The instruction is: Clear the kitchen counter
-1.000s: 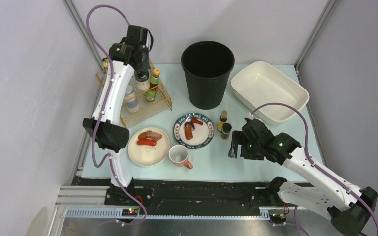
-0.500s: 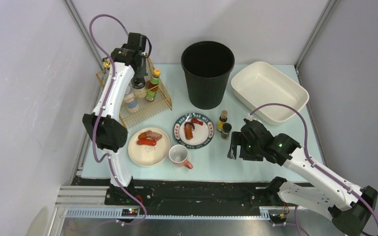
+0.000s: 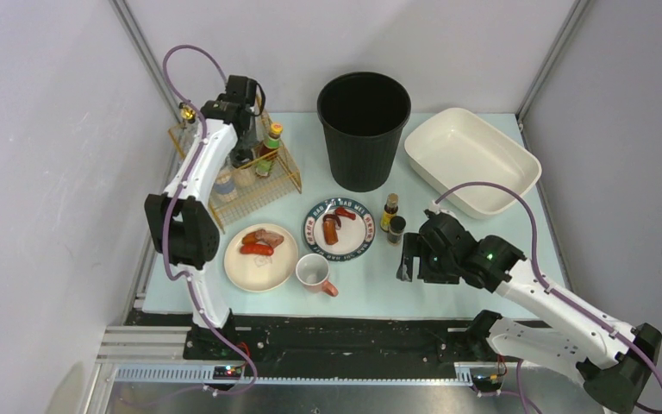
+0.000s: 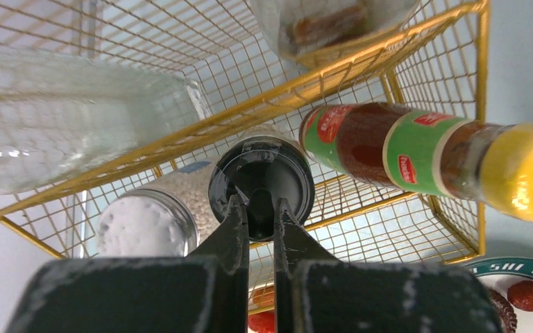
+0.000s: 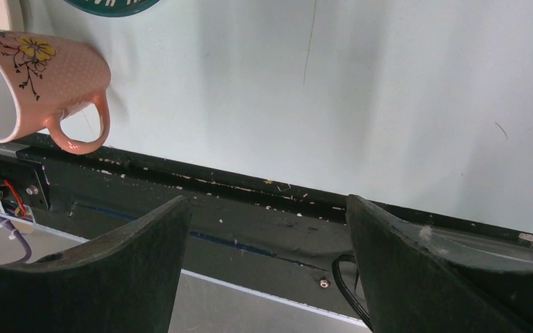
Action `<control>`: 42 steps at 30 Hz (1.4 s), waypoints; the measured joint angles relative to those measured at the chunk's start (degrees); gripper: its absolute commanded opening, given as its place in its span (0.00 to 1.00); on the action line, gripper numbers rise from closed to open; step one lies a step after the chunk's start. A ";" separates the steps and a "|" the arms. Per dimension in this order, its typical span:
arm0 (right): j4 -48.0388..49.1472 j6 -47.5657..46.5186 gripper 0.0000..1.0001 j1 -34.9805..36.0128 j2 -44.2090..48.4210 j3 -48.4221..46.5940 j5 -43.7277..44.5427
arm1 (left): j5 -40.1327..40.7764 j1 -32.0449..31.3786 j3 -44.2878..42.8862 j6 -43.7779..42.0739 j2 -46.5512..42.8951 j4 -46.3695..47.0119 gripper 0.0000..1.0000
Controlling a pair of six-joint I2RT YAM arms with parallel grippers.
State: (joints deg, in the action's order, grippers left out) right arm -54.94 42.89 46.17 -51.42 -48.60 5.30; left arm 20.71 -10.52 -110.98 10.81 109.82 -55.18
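The pale mint-green kitchen counter (image 3: 522, 230) holds a blue-rimmed plate of sausages (image 3: 351, 233), a cream plate of food (image 3: 250, 269), a pink mug (image 3: 315, 273) and two small bottles (image 3: 390, 209). My left gripper (image 3: 241, 155) reaches down into the gold wire rack (image 3: 263, 191). In the left wrist view it (image 4: 258, 208) is shut on the lid of a black-capped jar (image 4: 291, 173) standing among the rack's jars. My right gripper (image 3: 409, 259) is open and empty, low over the counter's front edge (image 5: 361, 90), with the mug (image 5: 35, 83) to its left.
A tall black bin (image 3: 364, 129) stands at the back middle and a white basin (image 3: 472, 159) at the back right. In the rack are a yellow-capped sauce bottle (image 4: 402, 149), a white-filled jar (image 4: 142, 222) and a clear glass jar (image 4: 76, 118).
My left gripper has come down with the black-capped jar from above the rack into it. The right arm has hardly moved.
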 measured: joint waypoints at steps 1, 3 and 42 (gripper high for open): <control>-0.02 0.07 0.86 0.15 0.00 0.00 0.02 | -0.20 0.15 1.29 0.35 -0.24 0.87 0.00; 0.00 0.17 0.86 0.37 0.00 0.07 0.04 | -0.02 0.20 2.80 0.72 -0.46 2.08 0.00; 0.46 -0.04 0.89 0.87 1.18 0.70 0.24 | -12.55 -1.49 -0.46 5.25 -13.27 1.31 0.79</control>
State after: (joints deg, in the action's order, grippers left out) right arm -54.48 42.85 47.05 -50.24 -47.90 5.54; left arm 8.16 -12.01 -111.44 16.05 96.55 -53.87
